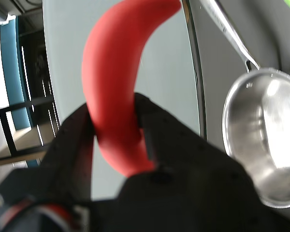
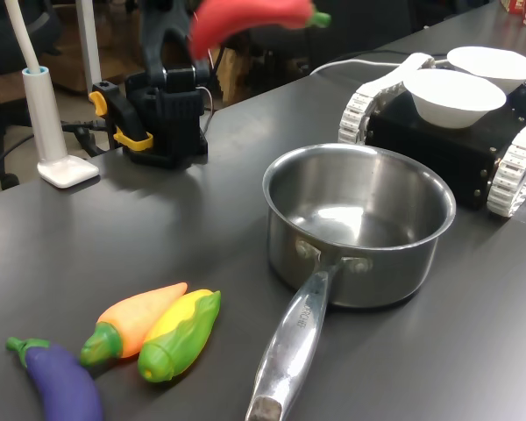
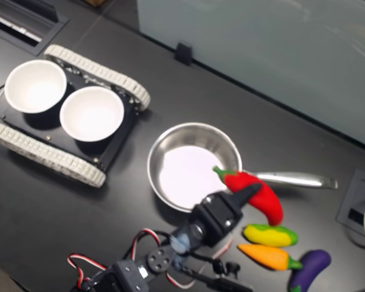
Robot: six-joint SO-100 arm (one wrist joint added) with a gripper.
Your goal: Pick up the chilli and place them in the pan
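Desk [image 2: 473, 316]: dark surface carrying everything.
Pan [image 2: 358, 230]: upright and empty in both exterior views, long handle sticking out above the desk.
End effector [image 1: 117, 129]: clenched around the chilli's lower part, black fingers on both sides.
Chilli [image 3: 258, 194]: held in the air; in the second exterior view its green tip overlaps the pan's rim nearest the handle.
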